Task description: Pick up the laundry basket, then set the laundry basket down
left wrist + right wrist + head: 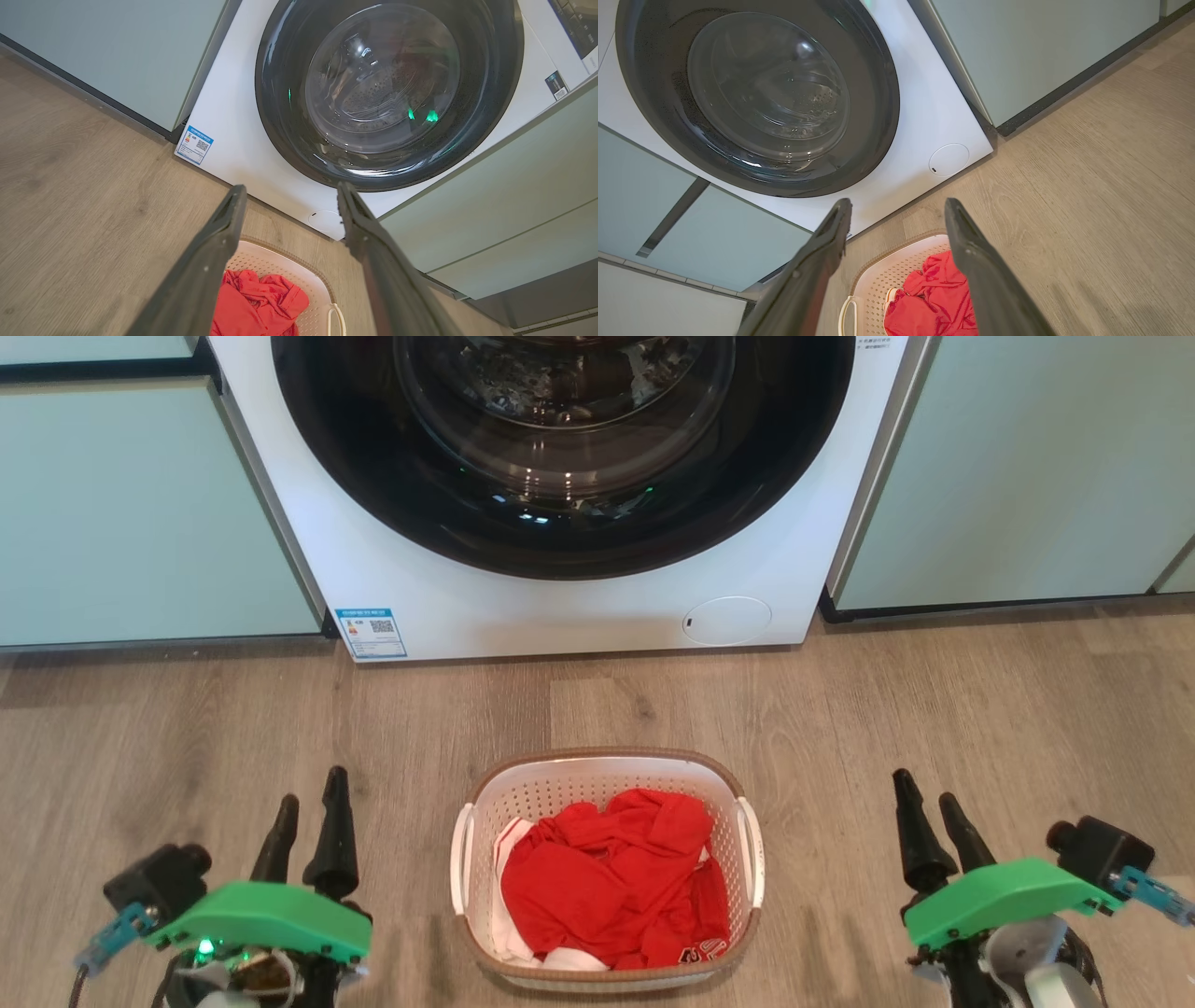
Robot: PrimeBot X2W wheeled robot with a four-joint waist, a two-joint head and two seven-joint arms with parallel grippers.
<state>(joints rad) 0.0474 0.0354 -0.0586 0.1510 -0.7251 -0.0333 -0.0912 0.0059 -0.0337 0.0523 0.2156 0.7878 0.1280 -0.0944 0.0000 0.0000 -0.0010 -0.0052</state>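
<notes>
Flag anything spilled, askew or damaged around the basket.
Nothing stands out. The laundry basket sits upright on the floor before the washing machine, the red clothes all inside its rim. The left gripper and right gripper hang open on either side, clear of it.

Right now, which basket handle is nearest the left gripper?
The left handle of the basket, toward the left gripper; the other handle faces the right gripper.

white perforated laundry basket (607,784), brown rim; upright on floor

Green-cased left gripper (313,784), right gripper (924,784), black fingers (331,840)
</notes>
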